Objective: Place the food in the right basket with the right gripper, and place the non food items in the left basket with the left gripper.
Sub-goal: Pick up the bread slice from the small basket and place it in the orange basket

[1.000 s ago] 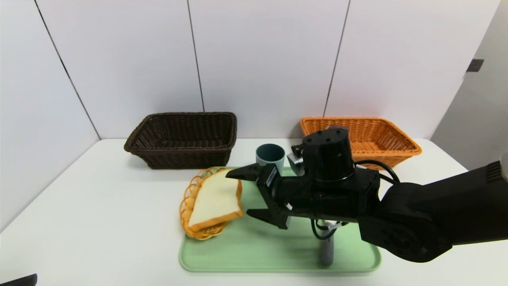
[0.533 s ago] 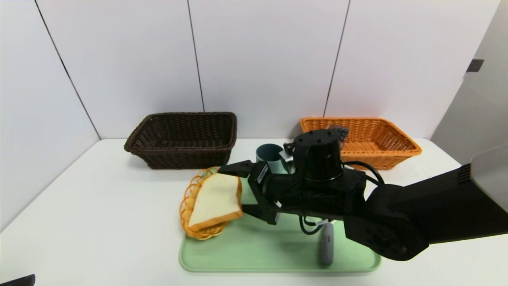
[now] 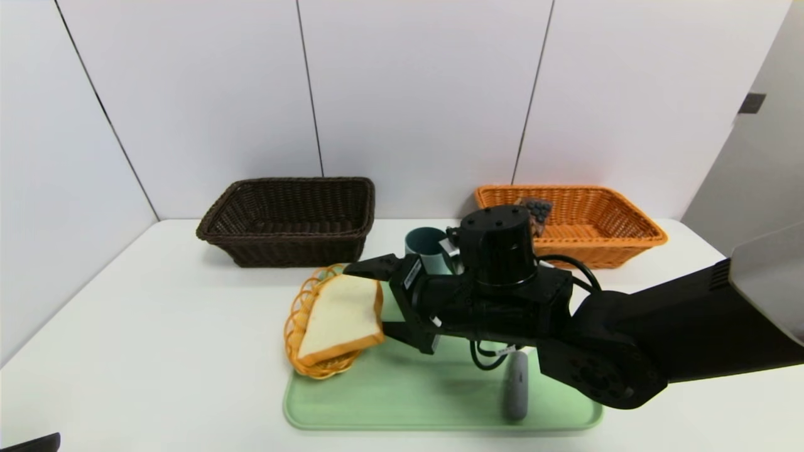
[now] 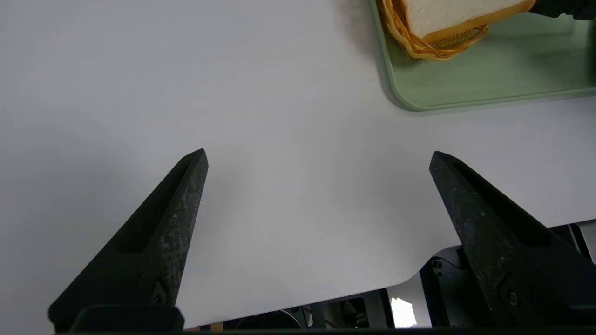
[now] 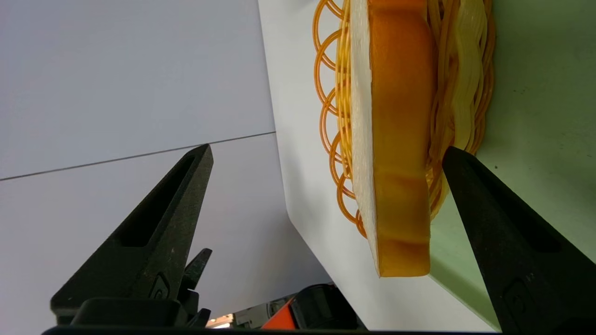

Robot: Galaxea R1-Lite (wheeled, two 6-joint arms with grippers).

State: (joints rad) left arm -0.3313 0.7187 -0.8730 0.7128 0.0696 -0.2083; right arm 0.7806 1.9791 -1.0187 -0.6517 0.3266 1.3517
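Right gripper (image 3: pixel 379 300) spread wide around bread slice (image 3: pixel 342 317)

Right pincer (image 3: pixel 382 301) wide apart, reaching leftward and slightly down (left pincer (image 4: pixel 316 156) spread too, idle)

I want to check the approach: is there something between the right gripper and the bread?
Nothing visible. The right gripper is open, with the bread edge at its mouth, one finger above, one near the wicker plate rim.
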